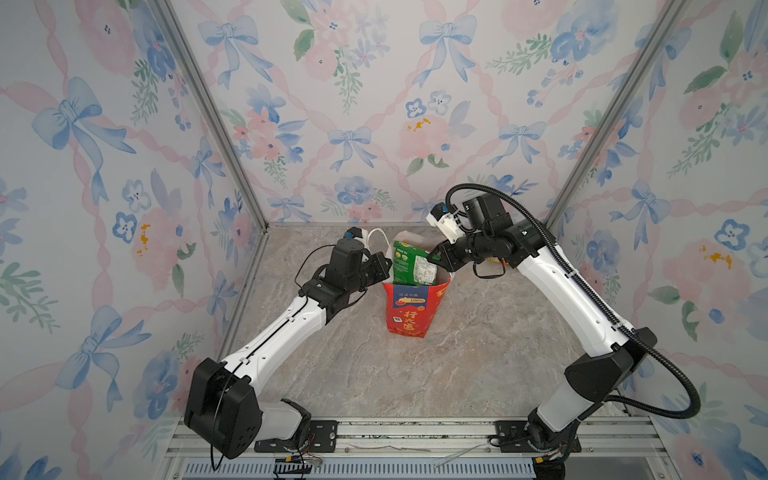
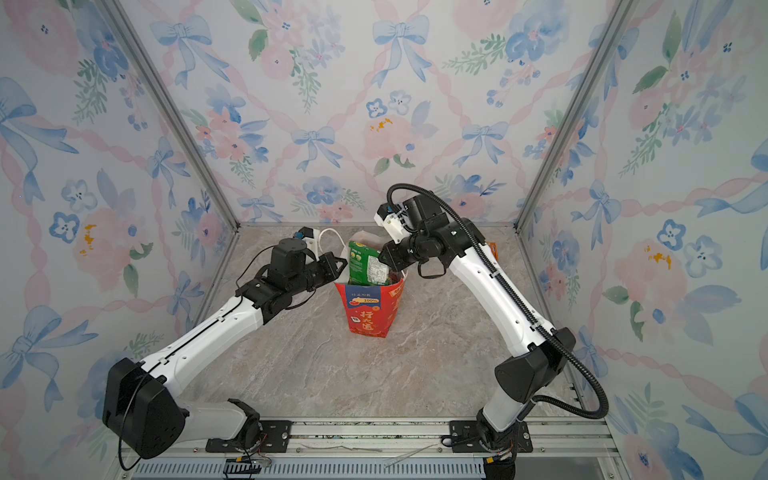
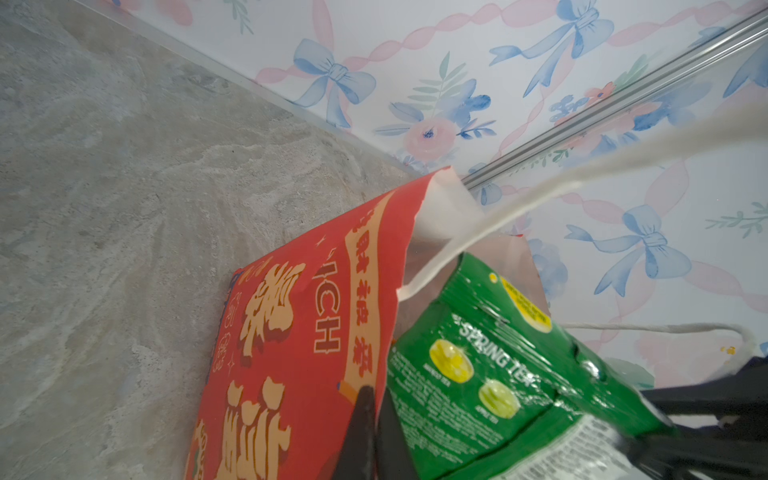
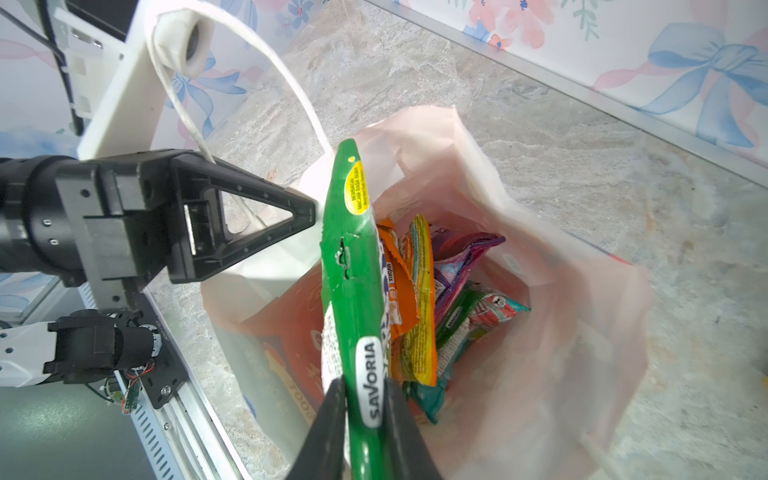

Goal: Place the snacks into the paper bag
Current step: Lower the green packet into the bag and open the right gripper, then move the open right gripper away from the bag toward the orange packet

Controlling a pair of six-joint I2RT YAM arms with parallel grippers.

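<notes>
One green packet (image 4: 353, 270) stands upright in the mouth of the paper bag (image 1: 409, 311), with its lower part inside and its upper part above the rim. The right claw (image 4: 365, 399) pinches the packet's edge above the rim, one finger on each face. The left claw (image 4: 311, 216) is pressed together on the bag's rim on the side nearest the left arm, holding the mouth apart. The bag stands upright on the table (image 1: 478, 353) between the two arms. Several other snacks (image 4: 419, 299) are packed inside, below and beside the green packet.

Hazards from this position (judged):

1. Early release. The packet is tall and seems to rest on the packets beneath. If let go now, it may lean across the rim and drop onto the table.
2. Excess downward force. The packed snacks resist, so the load passes into the thin paper wall. The wall may crease, or the bag may tip.
3. Snagged handle. The white cord handle (image 4: 249, 45) appears to lie over the left arm's camera mount. Withdrawing that arm could drag the bag over and spill it.
4. Early opening of the left claw. The rim may fold inward and block entry.
</notes>
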